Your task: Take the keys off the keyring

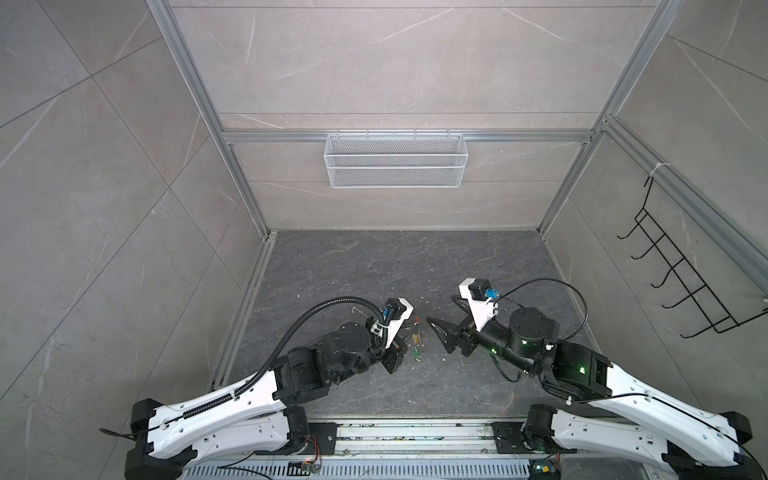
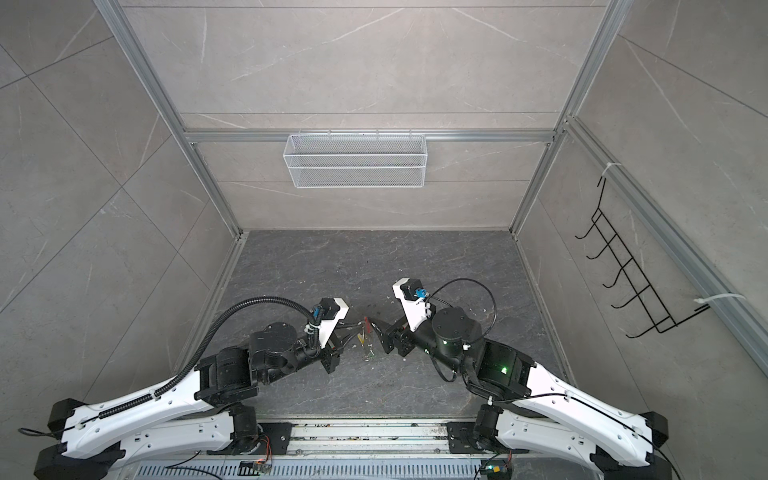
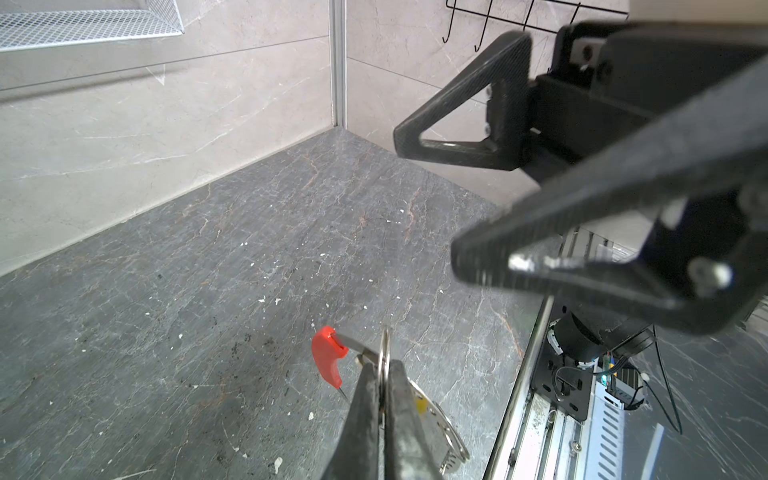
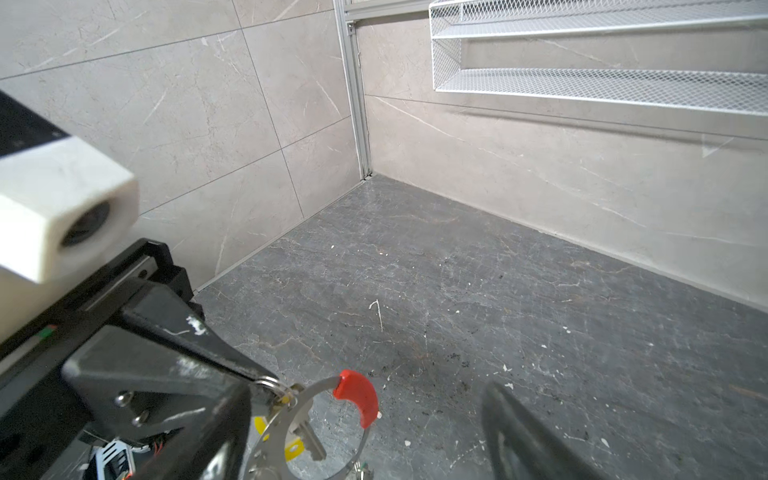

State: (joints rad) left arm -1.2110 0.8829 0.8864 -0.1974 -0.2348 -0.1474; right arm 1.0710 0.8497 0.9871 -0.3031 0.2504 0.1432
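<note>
While left gripper [image 3: 380, 368] pinches split ring [image 4: 268, 382] | right gripper [image 3: 428, 199] wide, empty | yellow-tagged key [image 4: 309, 442] legible only from right wrist

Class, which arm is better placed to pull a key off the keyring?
Likely right: the right gripper, jaws open, empty, sits beside the keyring; the left gripper has jaws shut on a split ring.
</note>
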